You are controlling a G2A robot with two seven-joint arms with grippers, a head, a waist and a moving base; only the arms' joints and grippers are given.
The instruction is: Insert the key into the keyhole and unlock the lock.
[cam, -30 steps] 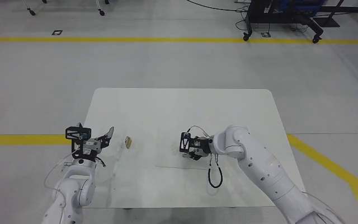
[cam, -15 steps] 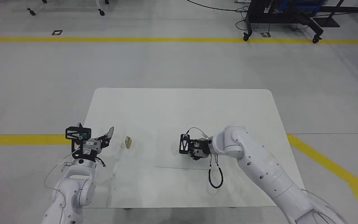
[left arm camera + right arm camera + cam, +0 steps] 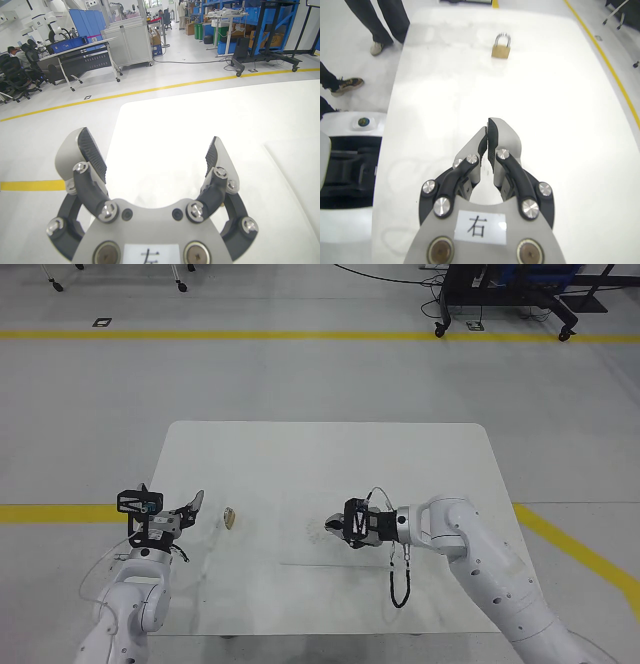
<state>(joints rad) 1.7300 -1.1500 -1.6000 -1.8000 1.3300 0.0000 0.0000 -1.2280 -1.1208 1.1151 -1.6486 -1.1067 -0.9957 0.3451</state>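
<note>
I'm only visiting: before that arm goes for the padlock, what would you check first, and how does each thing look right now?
1. The right gripper is shut: ok.
2. A key in its grip: cannot tell, none visible.
3. The padlock stands upright on the table, ahead of that gripper: ok.
4. The keyhole faces that gripper: cannot tell.
5. The left gripper steadies the padlock: not ok, open and apart from it.

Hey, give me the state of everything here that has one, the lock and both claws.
padlock: standing upright, shackle closed.
left claw: open, holding nothing.
right claw: shut; cannot tell whether it pinches anything.
</note>
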